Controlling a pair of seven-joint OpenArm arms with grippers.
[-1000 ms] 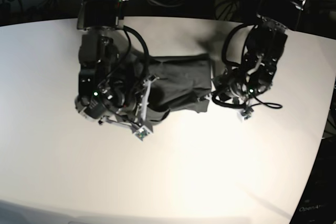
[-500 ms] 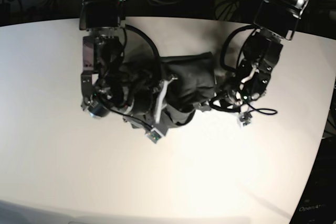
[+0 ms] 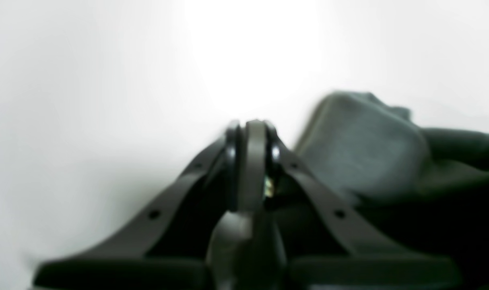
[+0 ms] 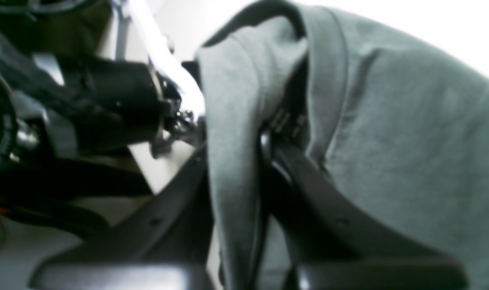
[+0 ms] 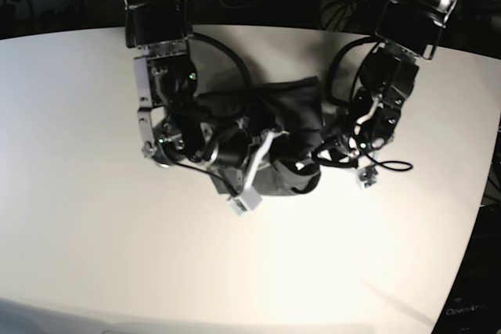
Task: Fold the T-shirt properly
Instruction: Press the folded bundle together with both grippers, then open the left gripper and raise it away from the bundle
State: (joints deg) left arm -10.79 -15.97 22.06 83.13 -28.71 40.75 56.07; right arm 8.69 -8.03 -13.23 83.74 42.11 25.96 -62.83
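Both arms black, blocky segments, looped black cables alongside. Small green lights glow near each wrist. Left hand (image 3: 250, 133): matte black fingers (image 3: 324, 205) with small round holes. Right hand (image 4: 244, 141): same black perforated fingers (image 4: 329, 213), silver bracket beside.

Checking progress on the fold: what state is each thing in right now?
T-shirt: bunched and partly folded on the table, one edge lifted.
Right gripper: shut on the T-shirt, cloth draped over its fingers.
Left gripper: shut on a thin fold of the T-shirt.
Table: white, bearing the T-shirt.
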